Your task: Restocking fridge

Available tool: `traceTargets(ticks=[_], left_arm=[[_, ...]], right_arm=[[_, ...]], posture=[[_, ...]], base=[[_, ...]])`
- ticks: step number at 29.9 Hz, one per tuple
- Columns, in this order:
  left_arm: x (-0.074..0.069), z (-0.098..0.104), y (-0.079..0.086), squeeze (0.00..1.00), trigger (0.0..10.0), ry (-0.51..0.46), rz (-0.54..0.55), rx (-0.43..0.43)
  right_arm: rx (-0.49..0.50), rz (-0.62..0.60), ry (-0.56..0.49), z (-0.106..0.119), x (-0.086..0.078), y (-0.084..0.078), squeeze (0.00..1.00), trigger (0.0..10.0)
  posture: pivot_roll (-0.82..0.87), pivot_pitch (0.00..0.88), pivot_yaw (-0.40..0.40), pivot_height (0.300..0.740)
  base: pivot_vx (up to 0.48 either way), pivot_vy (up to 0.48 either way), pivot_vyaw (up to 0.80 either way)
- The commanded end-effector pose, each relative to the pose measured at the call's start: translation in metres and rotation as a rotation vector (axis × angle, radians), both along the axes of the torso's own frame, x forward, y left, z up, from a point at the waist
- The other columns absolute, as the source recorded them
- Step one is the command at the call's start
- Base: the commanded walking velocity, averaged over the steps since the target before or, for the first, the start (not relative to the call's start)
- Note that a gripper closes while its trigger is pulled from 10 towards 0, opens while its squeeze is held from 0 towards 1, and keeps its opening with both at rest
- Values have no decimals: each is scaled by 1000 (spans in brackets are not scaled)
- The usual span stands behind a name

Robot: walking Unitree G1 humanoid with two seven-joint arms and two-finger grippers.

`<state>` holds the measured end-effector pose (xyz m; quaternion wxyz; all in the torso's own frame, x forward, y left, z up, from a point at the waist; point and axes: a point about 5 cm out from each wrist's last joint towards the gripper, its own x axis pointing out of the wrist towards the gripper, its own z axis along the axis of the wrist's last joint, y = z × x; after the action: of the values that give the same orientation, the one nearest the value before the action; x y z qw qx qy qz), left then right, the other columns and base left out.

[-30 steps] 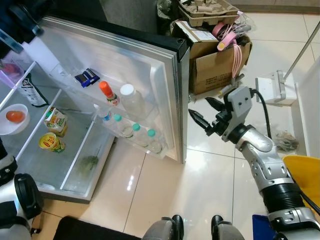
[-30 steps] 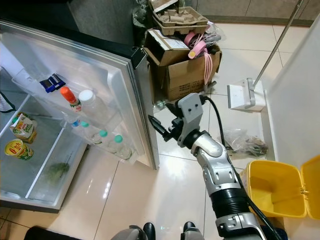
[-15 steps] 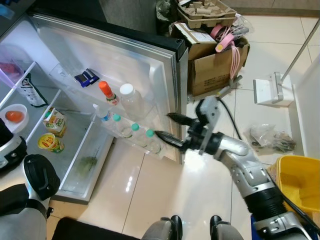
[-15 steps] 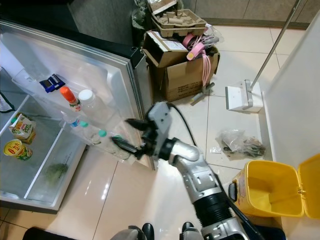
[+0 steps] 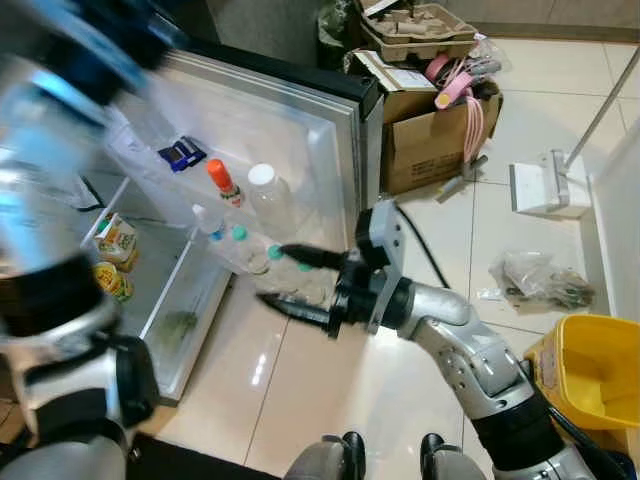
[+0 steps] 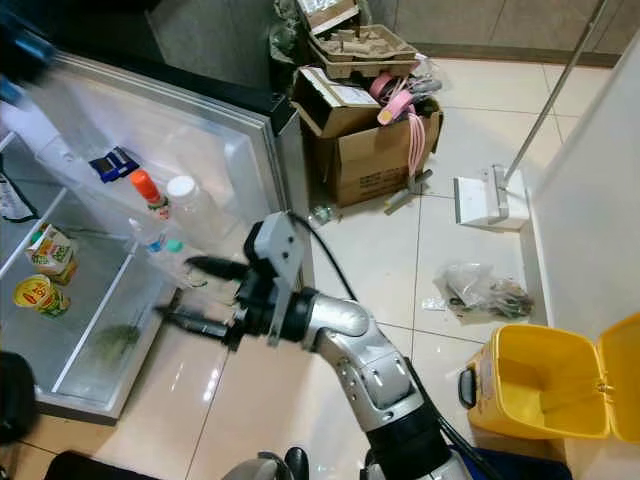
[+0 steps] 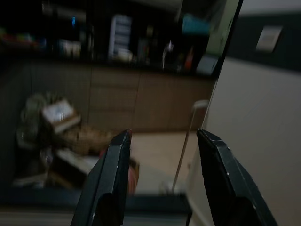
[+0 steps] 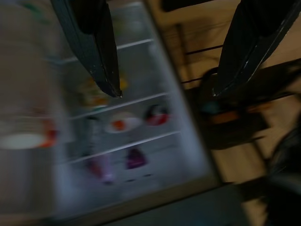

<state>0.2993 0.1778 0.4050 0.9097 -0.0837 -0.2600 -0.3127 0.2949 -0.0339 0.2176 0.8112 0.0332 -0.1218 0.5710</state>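
Left arm (image 5: 60, 250) – large blurred mass at near left, hiding much of the fridge (image 6: 60, 330) interior. Left gripper (image 7: 162, 181) seen from its wrist: two black fingers spread, nothing between; dim room behind, details hard to make out. Right wrist view smeared and dark; shelves with a white bowl and small items just legible.

Fridge door (image 5: 300, 130) – open, white inner face, dark outer edge. Upper door shelf: blue packet (image 5: 181, 153), orange-capped bottle (image 5: 222, 183), white-capped clear bottle (image 5: 268, 200). Lower door shelf: row of small clear bottles with teal caps (image 5: 240, 234), partly hidden behind right gripper.

Right gripper (image 5: 280, 275) – fingers wide apart, empty; upper fingertip level with the teal caps, lower fingertip over the floor tiles below the shelf. Contact with the bottles cannot be told.

Interior shelves: juice carton (image 6: 52, 250), yellow tin (image 6: 35, 294), something green (image 6: 118, 338) low down, indistinct.

Beside the door: cardboard box (image 6: 365, 150), egg trays (image 6: 360, 45) on top.
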Motion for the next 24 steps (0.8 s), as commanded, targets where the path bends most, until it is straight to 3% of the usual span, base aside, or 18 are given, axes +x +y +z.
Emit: traceTargets(ticks=[1,3,4,5,7,10,11,12,13,17,24], left_arm=[[1,0,-7,0,10000,-30,48,21],[1,0,-7,0,10000,-30,48,21],[7,-6,-14,0,10000,-6,74,48],[19,-20,-27,0,10000,40,122,93],[19,-20,-27,0,10000,40,122,93],[22,-33,-51,0,10000,45,76,142],[21,-38,-60,0,10000,40,52,163],[21,-38,-60,0,10000,40,52,163],[19,-44,-76,0,10000,22,29,199],[23,-50,-98,0,10000,14,50,213],[12,-50,-125,0,10000,-44,-42,192]], right_arm=[[-3,-114,-8,-2,10,-14,0,10000],[-3,-114,-8,-2,10,-14,0,10000],[3,-208,-11,-1,18,-29,0,10000],[8,-424,-19,0,32,-70,0,10000],[8,-424,-19,0,32,-70,0,10000],[4,-632,-26,-1,37,-113,0,10000],[-6,-686,-33,-2,38,-124,0,10000],[-6,-686,-33,-2,38,-124,0,10000],[-8,-767,-39,-4,38,-139,0,10000],[10,-841,-32,-6,38,-153,0,10000],[4,-886,-22,-15,35,-159,0,10000]], posture=[[-46,266,104,737],[-46,266,104,737],[-51,266,105,737],[-57,265,109,737],[-57,265,109,737],[-65,261,117,737],[-66,260,118,737],[-66,260,118,737],[-64,258,118,737],[-63,255,121,737],[-67,260,129,737]], base=[[0,0,0],[0,0,0],[0,0,0],[0,0,0],[0,0,0],[0,0,0],[0,0,0],[0,0,0],[0,0,0],[0,0,0],[0,0,0]])
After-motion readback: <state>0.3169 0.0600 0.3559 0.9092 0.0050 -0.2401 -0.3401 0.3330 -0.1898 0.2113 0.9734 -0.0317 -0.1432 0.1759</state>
